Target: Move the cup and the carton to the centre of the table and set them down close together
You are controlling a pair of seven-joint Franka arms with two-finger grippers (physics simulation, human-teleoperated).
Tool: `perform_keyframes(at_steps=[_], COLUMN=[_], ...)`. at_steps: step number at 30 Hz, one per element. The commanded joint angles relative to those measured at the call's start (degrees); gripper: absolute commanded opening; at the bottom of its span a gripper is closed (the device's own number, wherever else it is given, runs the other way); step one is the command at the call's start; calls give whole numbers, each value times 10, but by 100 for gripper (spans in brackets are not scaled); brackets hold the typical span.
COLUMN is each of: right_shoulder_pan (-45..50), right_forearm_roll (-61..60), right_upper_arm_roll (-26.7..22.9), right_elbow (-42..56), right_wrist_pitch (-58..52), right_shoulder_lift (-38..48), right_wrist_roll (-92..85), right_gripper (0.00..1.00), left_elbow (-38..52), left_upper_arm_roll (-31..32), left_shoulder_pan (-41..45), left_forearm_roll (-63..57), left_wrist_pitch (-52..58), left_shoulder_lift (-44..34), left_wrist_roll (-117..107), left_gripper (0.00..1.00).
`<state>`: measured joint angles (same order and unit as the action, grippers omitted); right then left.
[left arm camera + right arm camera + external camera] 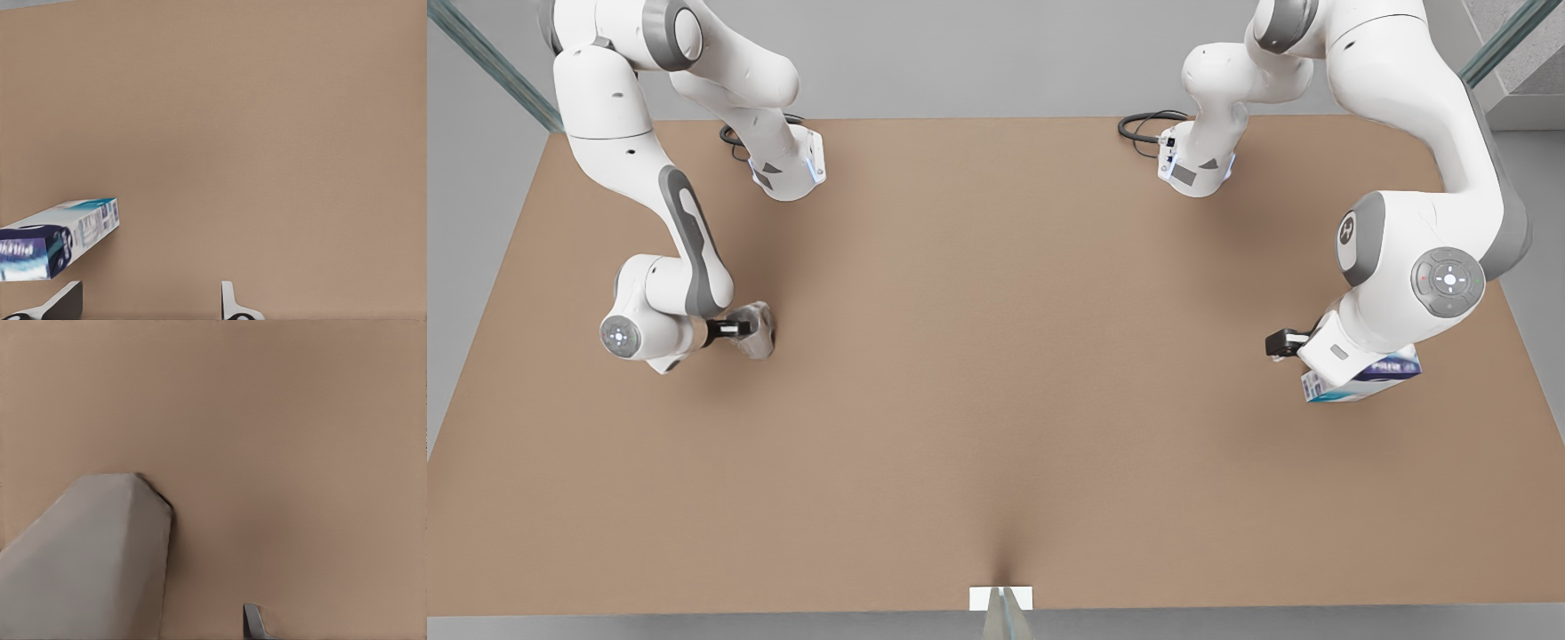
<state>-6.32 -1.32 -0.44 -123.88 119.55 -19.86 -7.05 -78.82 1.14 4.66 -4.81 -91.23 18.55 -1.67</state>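
On the front view's left, the translucent greyish cup (754,331) stands on the tan table (996,373). My right gripper (736,327) is low against it and open. In the right wrist view the cup (87,560) looms close, with a gap between it and the one visible fingertip (252,623); the other finger is hidden behind it. On the front view's right, the white and blue carton (1369,378) lies partly under my left wrist. My left gripper (1291,345) is open. In the left wrist view the carton (60,240) sits off to one side of the gripper (148,303), whose gap is empty.
Both arm bases stand at the table's far edge, each with a black cable (1143,129) beside it. A small white tab (1000,597) sits at the middle of the near edge. A broad bare stretch of tabletop lies between the two grippers.
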Motion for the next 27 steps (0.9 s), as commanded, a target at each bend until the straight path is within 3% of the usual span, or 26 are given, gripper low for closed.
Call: perform_keyframes(at_steps=[1, 21, 27], right_shoulder_pan=[0, 6, 140], right_forearm_roll=[0, -35, -76], right_upper_arm_roll=[0, 20, 25], right_elbow=[2, 53, 177], right_wrist_pitch=[-1, -37, -41], right_shoulder_lift=[0, -2, -41], right_wrist_roll=[0, 4, 13], right_gripper=[21, 21, 21], left_elbow=[0, 1, 1], left_upper_arm_roll=[0, 0, 0], left_shoulder_pan=[0, 0, 0], left_forearm_roll=[0, -2, -4], left_wrist_pitch=[0, 0, 0], left_shoulder_lift=[0, 0, -1], left_wrist_roll=[0, 1, 5], left_gripper=[100, 100, 100])
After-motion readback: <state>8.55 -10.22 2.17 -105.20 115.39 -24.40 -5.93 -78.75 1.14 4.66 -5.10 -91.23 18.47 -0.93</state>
